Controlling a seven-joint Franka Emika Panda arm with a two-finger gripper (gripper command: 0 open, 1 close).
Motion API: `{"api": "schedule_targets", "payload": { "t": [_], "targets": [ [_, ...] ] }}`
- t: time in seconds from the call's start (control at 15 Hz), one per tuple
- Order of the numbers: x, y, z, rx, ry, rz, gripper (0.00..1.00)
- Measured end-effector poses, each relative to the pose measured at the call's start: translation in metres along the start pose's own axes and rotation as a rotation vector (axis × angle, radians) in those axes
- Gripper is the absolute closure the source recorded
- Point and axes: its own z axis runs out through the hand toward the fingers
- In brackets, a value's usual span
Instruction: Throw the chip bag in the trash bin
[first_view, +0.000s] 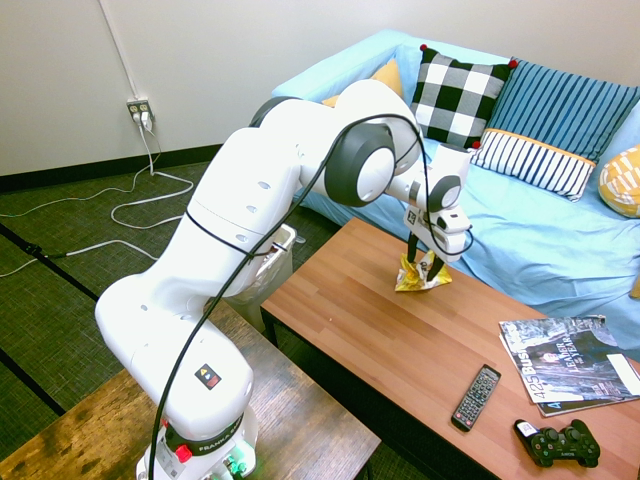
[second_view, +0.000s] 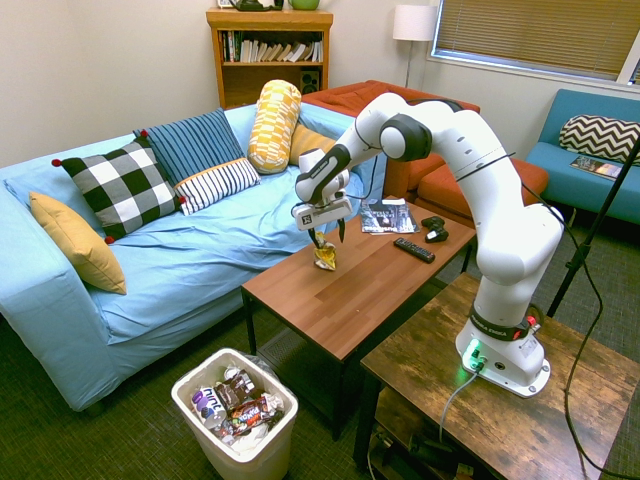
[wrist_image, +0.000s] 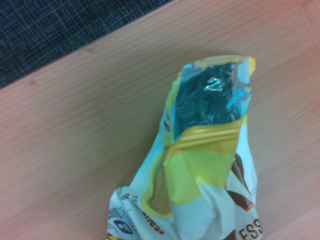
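- The tool (first_view: 436, 258) is over the surface (first_view: 350, 300), and its two fingers are apart, one at each side of the bag
- The bag (first_view: 422, 272), crumpled and yellow, stands on the surface, below the tool; in the wrist view its torn end shows dark, shiny foil inside
- I cannot tell if the fingers touch the bag
- In the first exterior view, seen from the bag, the bin (first_view: 262, 290) is at 9 o'clock, on the floor beside the surface
- Inside the bin, the second exterior view shows wrappers (second_view: 240, 400), brown, red and purple-white ones
- From the bag, again in the first exterior view, the magazines (first_view: 570, 362) lie at 4 o'clock, the remote (first_view: 475, 397) at 5 o'clock and the game controller (first_view: 558, 443) also near 5 o'clock, farther away
- The blue sofa (first_view: 505, 225) with its pillows (first_view: 461, 97) is at 1 o'clock
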Motion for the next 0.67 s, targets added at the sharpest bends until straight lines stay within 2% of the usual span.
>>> {"api": "schedule_targets", "payload": {
  "t": [0.67],
  "targets": [
    [0.011,-0.002,-0.002,0.040,-0.075,0.011,1.00]
  ]
}}
